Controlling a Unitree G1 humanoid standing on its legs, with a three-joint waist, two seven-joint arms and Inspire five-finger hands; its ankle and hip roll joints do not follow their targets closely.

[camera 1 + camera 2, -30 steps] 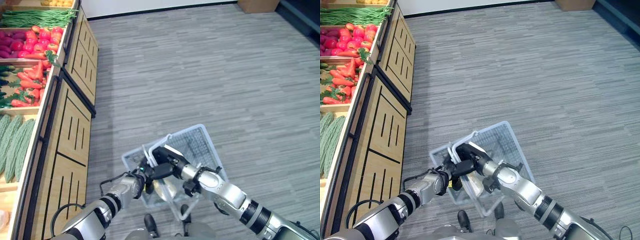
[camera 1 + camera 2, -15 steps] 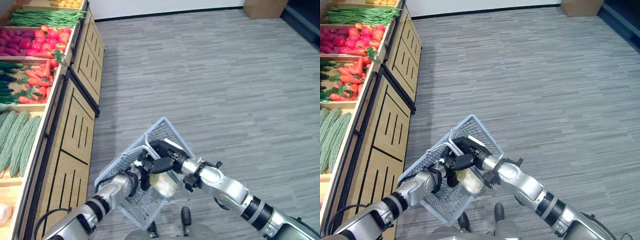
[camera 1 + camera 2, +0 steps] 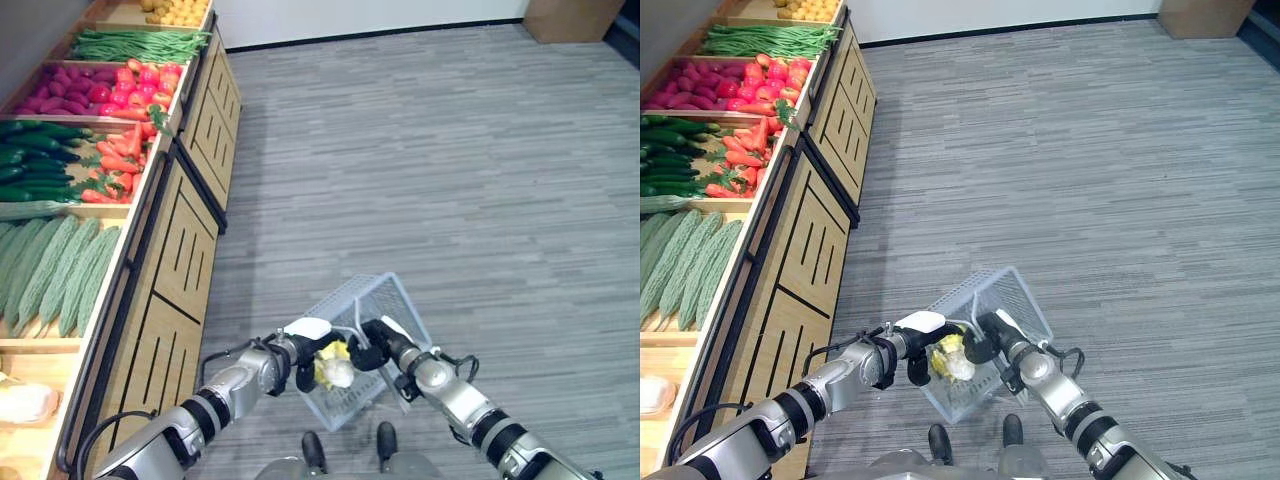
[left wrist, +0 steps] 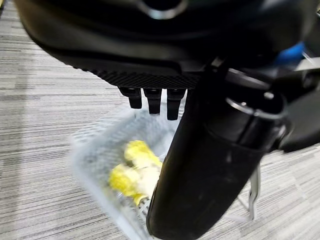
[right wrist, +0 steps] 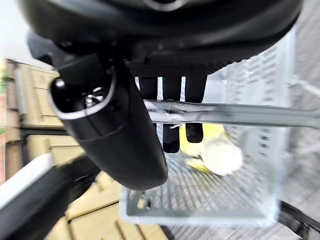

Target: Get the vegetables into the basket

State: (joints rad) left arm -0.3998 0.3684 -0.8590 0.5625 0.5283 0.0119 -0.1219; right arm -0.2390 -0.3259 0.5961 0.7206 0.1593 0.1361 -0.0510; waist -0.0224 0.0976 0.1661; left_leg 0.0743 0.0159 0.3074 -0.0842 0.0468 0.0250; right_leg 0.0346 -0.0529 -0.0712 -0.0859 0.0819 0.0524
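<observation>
Pale grey-blue plastic basket (image 3: 365,340) hangs by its handle from the curled right hand (image 3: 378,345), cabbage (image 3: 335,368) already inside, left hand (image 3: 300,362) open alongside; next, more shelf vegetables (image 3: 110,160).

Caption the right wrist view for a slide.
Right hand curled round the handle of a pale grey-blue basket holding a pale yellow vegetable.
</observation>
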